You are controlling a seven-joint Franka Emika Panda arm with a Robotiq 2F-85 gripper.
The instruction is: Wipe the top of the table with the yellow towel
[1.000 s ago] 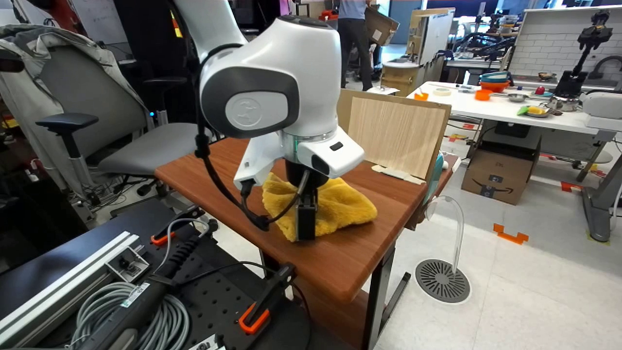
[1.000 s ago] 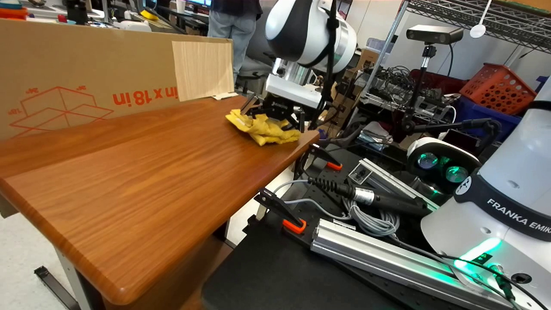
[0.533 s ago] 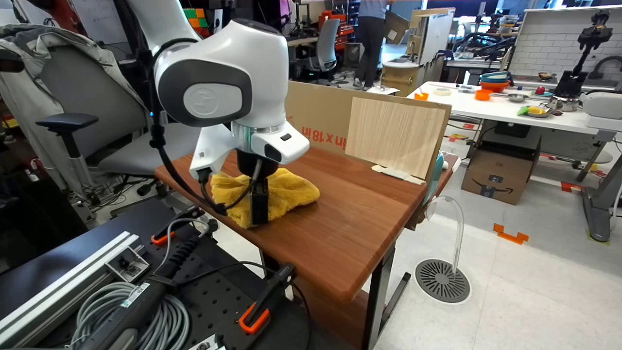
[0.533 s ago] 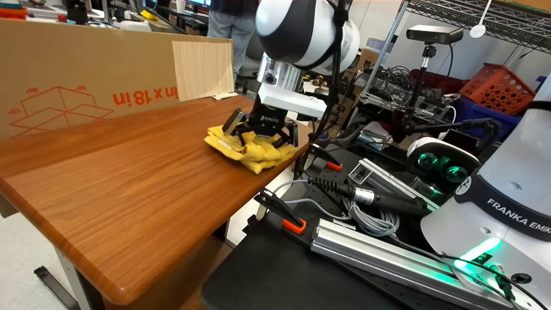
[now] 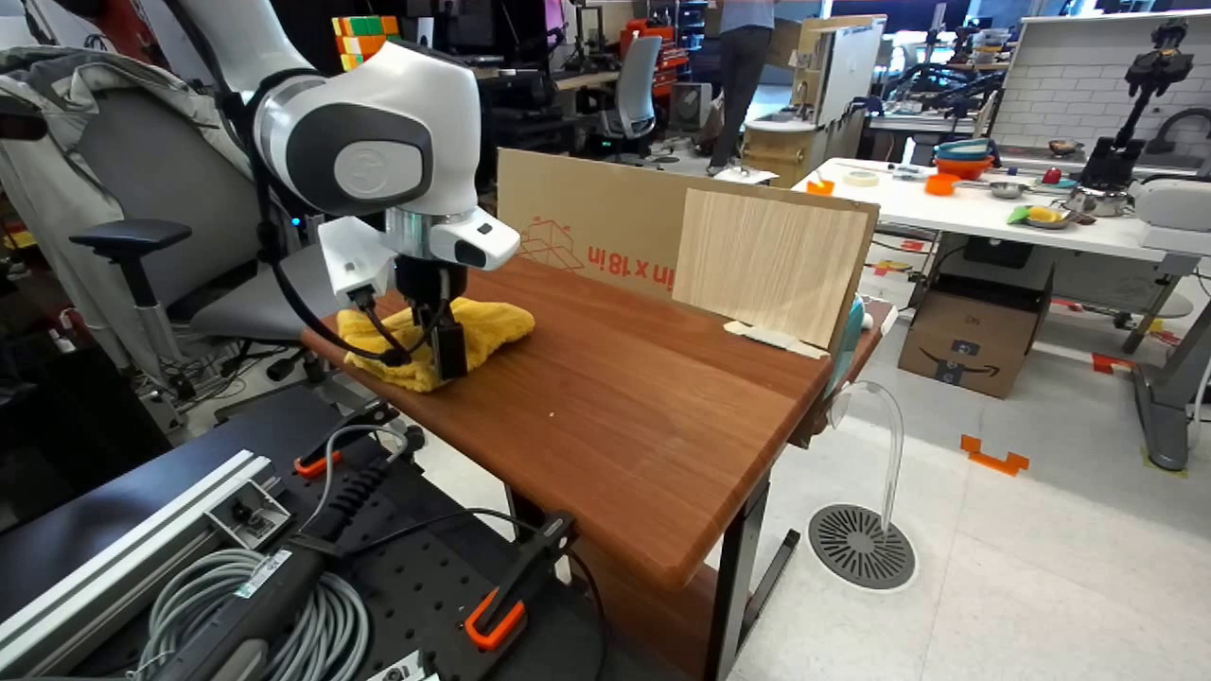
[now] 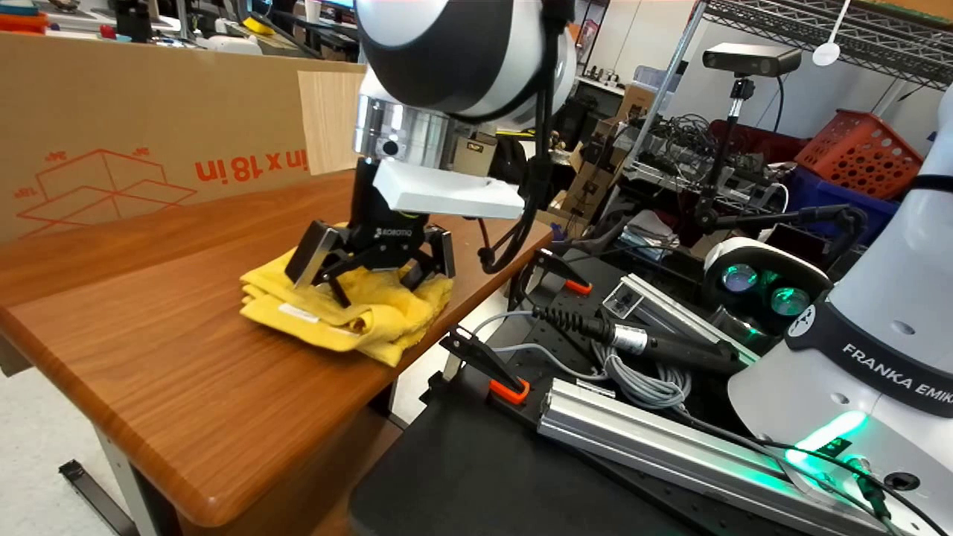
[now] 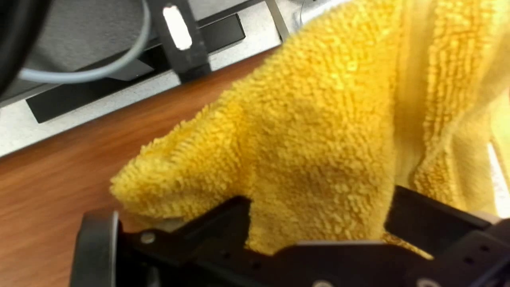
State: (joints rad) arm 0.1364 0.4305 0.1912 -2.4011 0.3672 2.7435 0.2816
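Towel slid; long axis toward cardboard.

We noted pale tiled floor, brightly lit, marked with orange tape; round slotted grey disc lay near tape. Cardboard box with printed smile arrow sat on floor by white table carrying bowls. White brick-pattern tiling rose behind. Grey office chair stood right beside wooden table, pale cloth draped over its back; second grey chair stood deeper in room. We also saw wire shelving unit, orange-red crate above blue bin, white wall.
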